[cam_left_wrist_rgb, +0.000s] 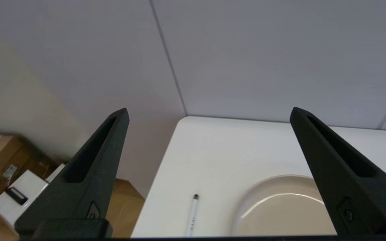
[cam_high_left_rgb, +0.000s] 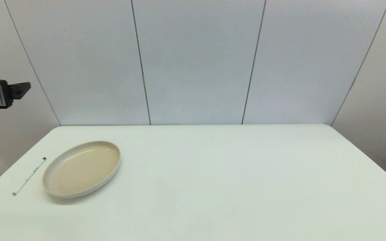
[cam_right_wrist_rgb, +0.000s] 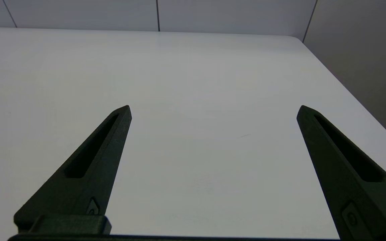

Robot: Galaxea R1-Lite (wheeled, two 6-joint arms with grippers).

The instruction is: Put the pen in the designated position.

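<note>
Left gripper [cam_left_wrist_rgb: 209,112]: raised off the table's left edge, jaws spread wide, nothing held.
Pen [cam_high_left_rgb: 29,176]: flat on the table [cam_high_left_rgb: 213,174], below and ahead of the left jaws, falling between them in the left wrist view; dark tip pointing away.
Dish [cam_high_left_rgb: 81,168]: beige oval, just beside the pen, apart from it, under the left gripper's right finger [cam_left_wrist_rgb: 340,167].
Right gripper [cam_right_wrist_rgb: 214,110]: over bare tabletop, jaws spread wide, nothing held.
</note>
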